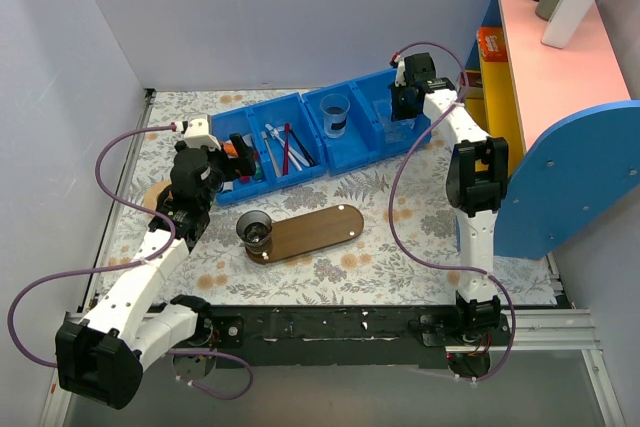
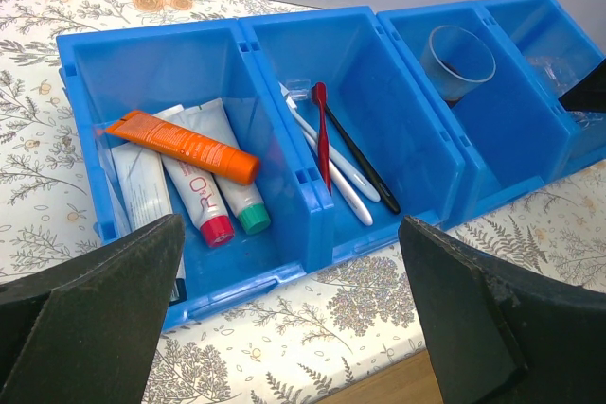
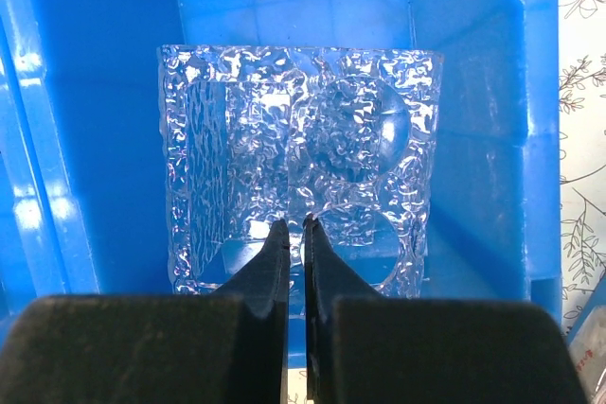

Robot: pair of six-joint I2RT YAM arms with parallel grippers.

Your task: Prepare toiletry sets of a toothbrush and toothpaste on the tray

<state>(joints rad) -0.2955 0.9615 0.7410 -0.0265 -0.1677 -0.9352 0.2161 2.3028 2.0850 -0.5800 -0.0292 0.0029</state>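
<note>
The left claw point(image 2: 289, 234) hangs wide open and holds nothing, just in front of the row of blue bins point(image 2: 312, 191) on the floral table point(image 1: 400, 247). In the leftmost bin the toothpaste point(image 2: 194, 186), white with red lettering and a red cap, lies flat under the orange tube point(image 2: 180, 144) and beside a tube with a green cap point(image 2: 241, 201). The toothbrush point(image 2: 341, 186) lies in the next bin, slanting along its floor beside the red toothbrush point(image 2: 322, 134) and the black toothbrush point(image 2: 365, 163).

The right claw point(image 3: 294, 226) is down in the far right bin, its fingers drawn to a thin slit on the near wall of a clear dimpled holder point(image 3: 303, 139).

The tray point(image 1: 320, 230) lies on the table near the bins, bearing a dark cup point(image 1: 257, 230) at its left end. A clear cup point(image 1: 335, 112) stands in the third bin.
</note>
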